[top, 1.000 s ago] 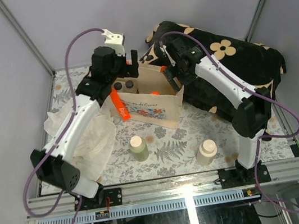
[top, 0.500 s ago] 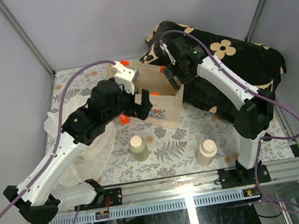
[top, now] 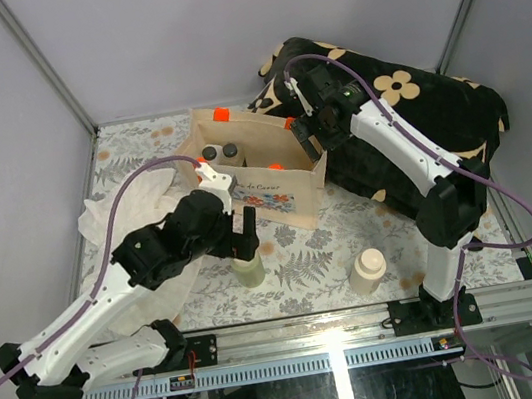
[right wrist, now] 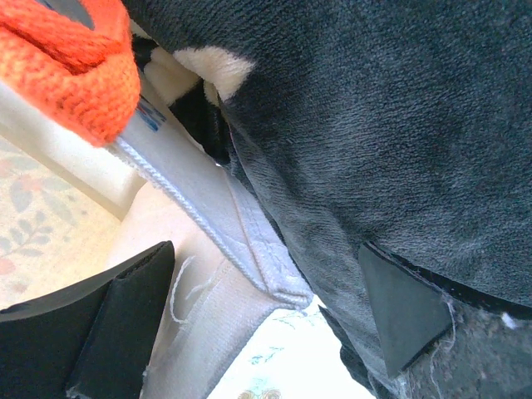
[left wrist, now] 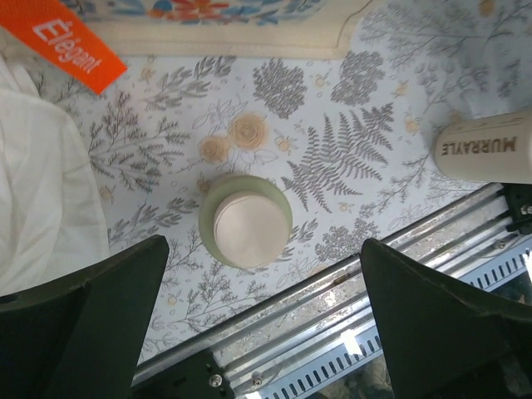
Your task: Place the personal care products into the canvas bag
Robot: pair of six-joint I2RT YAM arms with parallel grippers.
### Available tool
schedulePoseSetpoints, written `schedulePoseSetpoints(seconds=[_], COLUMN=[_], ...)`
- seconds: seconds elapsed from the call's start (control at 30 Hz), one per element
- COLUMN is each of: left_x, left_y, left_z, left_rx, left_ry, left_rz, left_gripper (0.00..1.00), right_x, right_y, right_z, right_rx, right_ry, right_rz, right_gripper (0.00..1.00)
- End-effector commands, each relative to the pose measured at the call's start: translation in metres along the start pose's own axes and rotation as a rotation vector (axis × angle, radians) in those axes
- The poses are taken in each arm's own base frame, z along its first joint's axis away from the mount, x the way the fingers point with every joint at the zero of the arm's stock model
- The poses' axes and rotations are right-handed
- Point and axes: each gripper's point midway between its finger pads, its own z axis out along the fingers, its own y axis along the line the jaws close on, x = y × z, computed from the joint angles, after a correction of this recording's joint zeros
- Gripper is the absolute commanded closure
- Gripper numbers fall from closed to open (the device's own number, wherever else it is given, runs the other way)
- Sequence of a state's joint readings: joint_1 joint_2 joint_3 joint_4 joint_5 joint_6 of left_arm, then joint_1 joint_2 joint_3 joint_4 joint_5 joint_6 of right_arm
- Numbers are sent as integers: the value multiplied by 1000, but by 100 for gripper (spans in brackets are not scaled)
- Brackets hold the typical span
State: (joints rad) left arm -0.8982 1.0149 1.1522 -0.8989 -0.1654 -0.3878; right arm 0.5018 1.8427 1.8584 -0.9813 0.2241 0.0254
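The canvas bag (top: 275,193) stands open at the middle back. Two dark-capped bottles (top: 220,152) stand inside it at its left end. The olive bottle with cream cap (top: 250,270) stands on the mat in front of the bag, and in the left wrist view (left wrist: 246,220) it sits just ahead of the gap between the fingers. My left gripper (top: 241,236) (left wrist: 264,328) is open and empty above it. The cream bottle (top: 368,269) (left wrist: 490,148) stands to the right. My right gripper (top: 304,135) (right wrist: 258,316) is open, with the bag's corner rim (right wrist: 266,266) between its jaws.
The black cushion with beige flowers (top: 425,114) (right wrist: 374,125) presses against the bag's right side. A white cloth (top: 144,193) (left wrist: 41,191) lies left of the bag. An orange handle (left wrist: 71,50) hangs down the bag's front. The metal rail (top: 317,328) runs along the near edge.
My left arm has swung from over the bag's left end back toward the near edge and now hangs over the olive bottle. The right arm has not moved.
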Motion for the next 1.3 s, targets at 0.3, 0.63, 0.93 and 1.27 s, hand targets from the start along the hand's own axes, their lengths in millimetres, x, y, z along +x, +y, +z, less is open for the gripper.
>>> schedulePoseSetpoints(seconds=[0.3, 0.63, 0.93, 1.27], left_x=[37, 71, 80, 95], left_y=[15, 12, 14, 24], left_z=[49, 74, 82, 89], left_rx=[-130, -136, -153, -206], left_ry=[121, 256, 282, 316], left_rz=[-49, -67, -80, -92], left_gripper=[0, 0, 0, 11], right_x=[-12, -15, -15, -13], right_y=[-19, -18, -17, -17], right_z=[-28, -28, -27, -27], right_rx=[53, 50, 42, 40], right_ry=[-74, -77, -78, -77], right_rz=[0, -5, -5, -9], right_gripper=[1, 1, 0, 1])
